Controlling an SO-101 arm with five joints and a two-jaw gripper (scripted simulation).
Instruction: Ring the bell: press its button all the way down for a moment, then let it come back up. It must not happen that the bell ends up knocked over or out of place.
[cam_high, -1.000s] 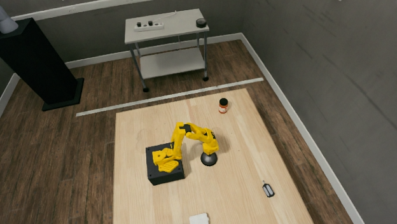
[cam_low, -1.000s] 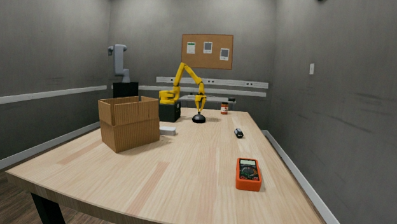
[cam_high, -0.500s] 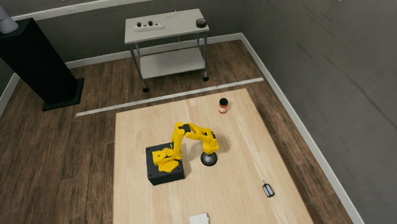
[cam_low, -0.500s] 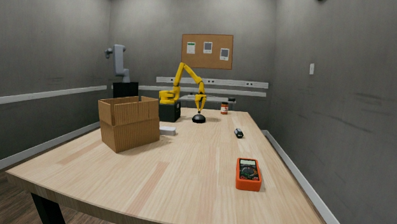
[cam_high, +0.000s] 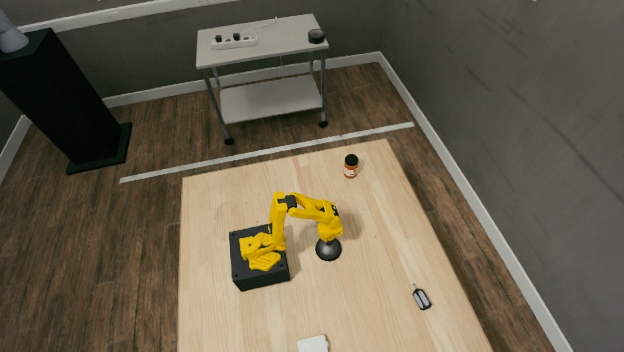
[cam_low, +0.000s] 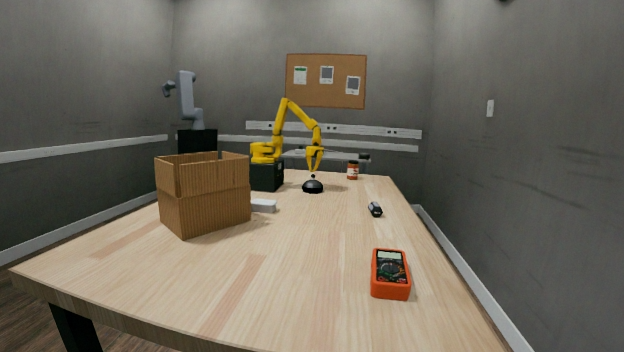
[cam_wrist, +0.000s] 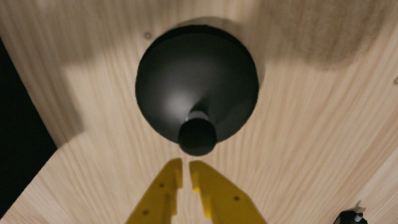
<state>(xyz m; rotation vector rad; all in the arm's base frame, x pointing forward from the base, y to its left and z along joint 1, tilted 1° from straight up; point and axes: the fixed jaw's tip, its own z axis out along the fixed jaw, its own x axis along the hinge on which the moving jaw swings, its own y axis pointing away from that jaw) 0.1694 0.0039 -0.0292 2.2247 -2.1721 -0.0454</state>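
The bell is a black dome standing upright on the wooden table, right of the arm's black base. It also shows in the exterior view and the wrist view. Its black button stands up on a short stem at the dome's top. My yellow gripper is shut and empty, pointing straight down. Its tips hang a short way above the button, apart from it, as the exterior view shows by a small gap.
An orange jar stands at the table's far side. A small dark gadget lies to the right. A cardboard box, a white block and an orange multimeter sit nearer the front. The arm's base is left of the bell.
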